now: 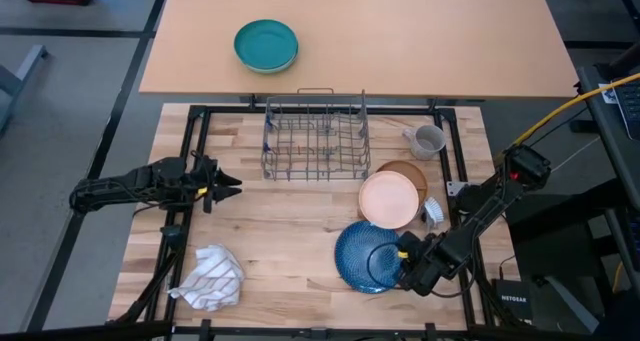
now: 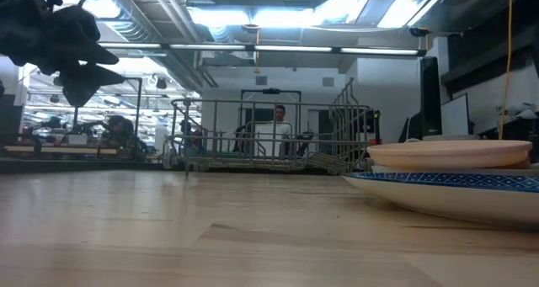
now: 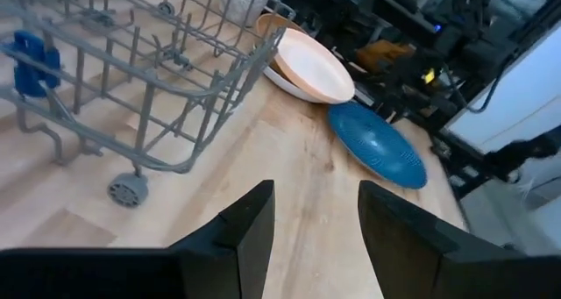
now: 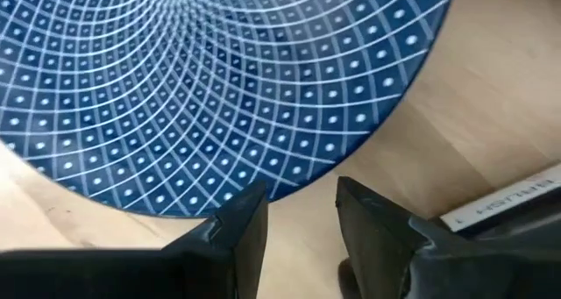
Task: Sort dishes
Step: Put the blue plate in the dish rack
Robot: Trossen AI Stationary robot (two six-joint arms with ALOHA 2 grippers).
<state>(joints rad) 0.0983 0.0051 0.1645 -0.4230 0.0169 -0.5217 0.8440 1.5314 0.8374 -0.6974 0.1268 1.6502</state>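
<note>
The blue patterned plate [image 1: 362, 256] lies flat on the wooden table at the near right. My right gripper [image 1: 405, 262] points down beside its right rim [image 4: 298, 187], open, with the rim just ahead of the gap between its fingers. A peach-pink dish [image 1: 388, 199] rests on a small stack behind the plate, partly over a tan-inside bowl [image 1: 410, 173]; a white rim [image 2: 438, 168] shows under it. A small grey mug [image 1: 428, 139] stands on the table right of the wire rack [image 1: 315, 136]. My left gripper [image 1: 226, 184] hovers open at the left, pointing toward the rack.
A white striped cloth [image 1: 210, 278] lies crumpled at the near left. A teal bowl [image 1: 266, 45] sits on the far table beyond the black frame. Bare wood lies between my left gripper and the plates. A small white object [image 1: 432, 213] lies right of the pink dish.
</note>
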